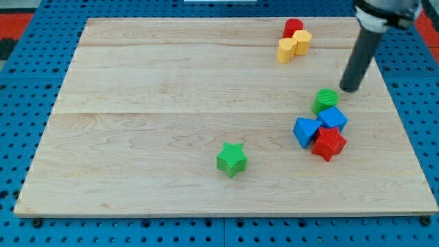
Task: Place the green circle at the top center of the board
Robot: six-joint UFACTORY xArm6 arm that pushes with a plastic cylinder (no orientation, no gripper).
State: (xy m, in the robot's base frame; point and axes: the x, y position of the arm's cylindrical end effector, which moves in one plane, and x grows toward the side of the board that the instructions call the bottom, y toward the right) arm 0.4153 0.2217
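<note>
Board (171,82) of pale wood is seen filling most of the view, laid on a blue perforated surface (27,226).

Furthest to the view's left among the blocks, a green star (232,158) is found below the board's middle, well apart from everything else.

Toward the view's top, right of centre, a yellow block (287,49) is set touching a second yellow block (302,41), and a red block (293,27) is pressed against them from above; their exact shapes cannot be made out beyond rounded outlines.

Lower on the view's right, a cluster is formed: a blue triangle (305,130) at its left, a red star (330,143) at its bottom, a blue cube (333,119) touching both.

At the top of this cluster the green circle (326,100) is located, on the board's right half at about mid-height, far from the top centre. It is touched by the blue cube at its lower right edge. It is seen as a short bright-green cylinder standing on a flat end, its axis upright, its top face ridged. Being round, it is given no facing direction and no long axis across the board.

Just beside the circle, to its upper right, my tip (348,89) is rested on the wood; whether contact with the circle is made cannot be told, though a thin gap seems visible. The dark rod is carried up toward the view's top right. No jaws are borne by the rod, so nothing is clamped.
</note>
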